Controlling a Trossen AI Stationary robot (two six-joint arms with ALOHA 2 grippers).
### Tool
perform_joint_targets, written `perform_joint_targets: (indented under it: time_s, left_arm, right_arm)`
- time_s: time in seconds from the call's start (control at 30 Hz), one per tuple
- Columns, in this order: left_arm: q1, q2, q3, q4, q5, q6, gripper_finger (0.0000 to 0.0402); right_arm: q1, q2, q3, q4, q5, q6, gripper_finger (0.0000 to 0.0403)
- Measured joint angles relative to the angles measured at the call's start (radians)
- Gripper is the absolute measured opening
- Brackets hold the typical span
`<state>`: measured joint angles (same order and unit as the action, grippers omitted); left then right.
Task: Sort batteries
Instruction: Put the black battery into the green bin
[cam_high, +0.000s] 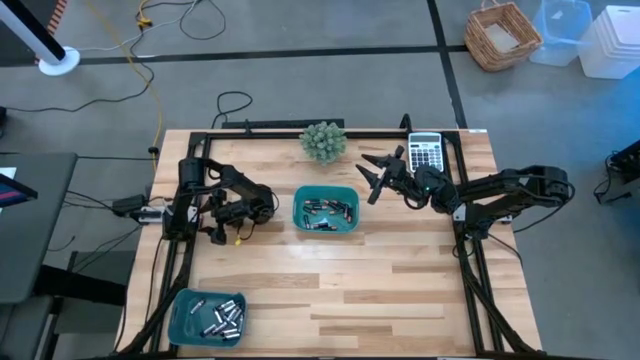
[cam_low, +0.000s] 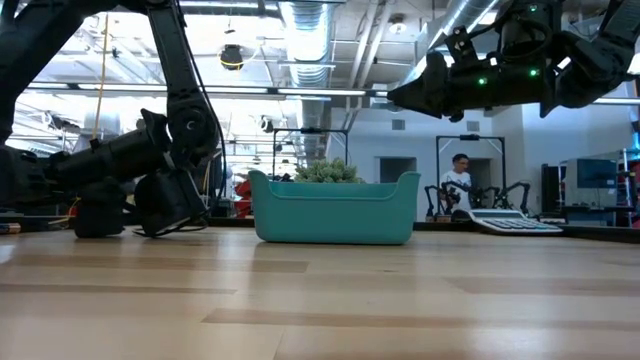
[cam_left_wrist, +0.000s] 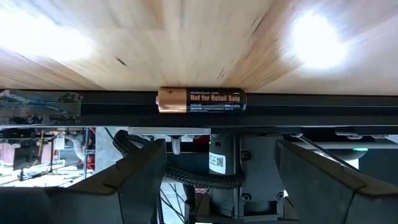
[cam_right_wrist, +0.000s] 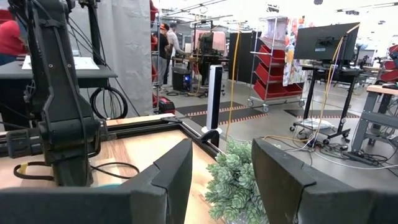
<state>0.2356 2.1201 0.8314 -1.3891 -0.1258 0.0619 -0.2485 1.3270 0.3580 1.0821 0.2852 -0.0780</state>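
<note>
Where overhead misses, battery (cam_left_wrist: 201, 100) against rail (cam_left_wrist: 311, 102)

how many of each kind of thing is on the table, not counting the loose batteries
teal trays: 2, one in the middle, one at the near left corner
plant: 1
calculator: 1
total: 4
</note>
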Motion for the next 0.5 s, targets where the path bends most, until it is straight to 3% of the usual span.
perform_joint_targets:
  time_s: [0.3,0.5]
  left_arm:
    - [0.0,-0.016,0.006,0.005,-0.003,-0.002,0.0296]
    - [0.0,-0.172,0.007,0.172,-0.006,-0.029,0.0291]
  right_arm:
    - [0.0,0.0,0.0,0.0,0.0,0.0,0.0181]
    - [0.0,0.0,0.0,-0.004,0.0,0.0,0.0181]
